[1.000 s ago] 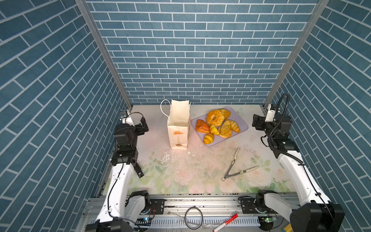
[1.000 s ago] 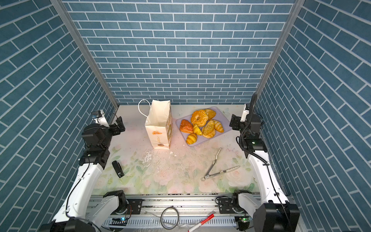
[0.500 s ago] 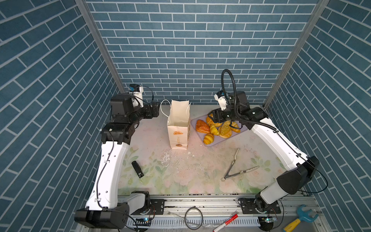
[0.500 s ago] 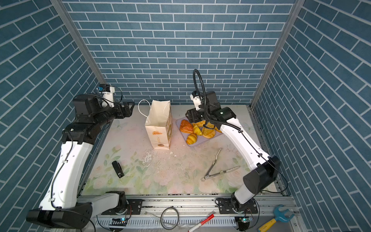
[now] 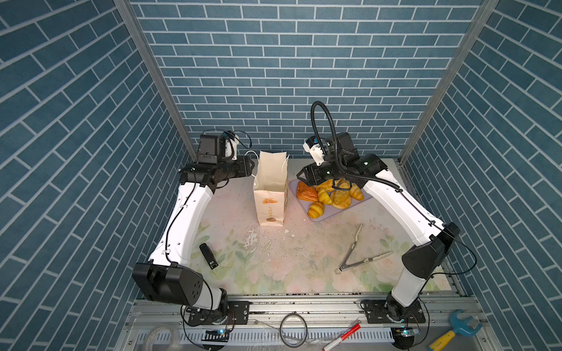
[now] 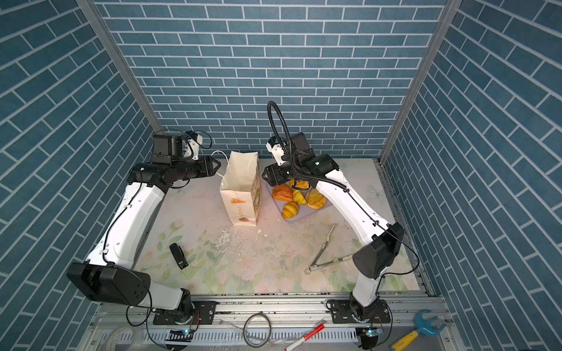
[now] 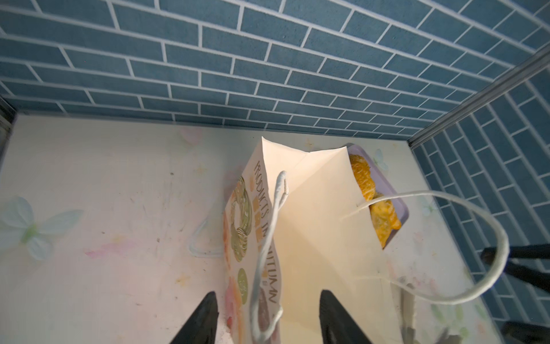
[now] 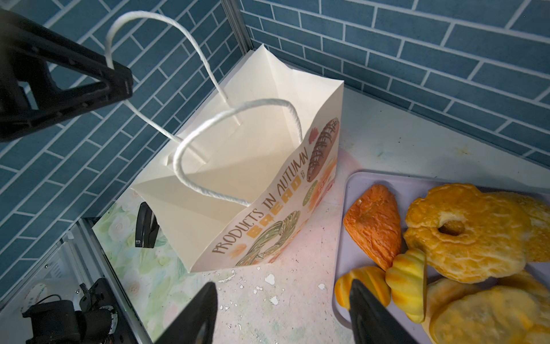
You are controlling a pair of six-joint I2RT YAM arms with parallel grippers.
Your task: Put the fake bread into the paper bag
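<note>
Both tools apart — left tool straddles paper bag cord handle; tug could topple bag; right tool empty beside fake bread.

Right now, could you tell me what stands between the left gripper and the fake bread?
The upright paper bag stands between them, as both top views show.

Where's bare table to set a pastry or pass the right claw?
Bare: the stretch between paper bag, tongs and black stick; also between bag and left arm. Crowded: tray of fake bread, narrow gap to the bag.
</note>
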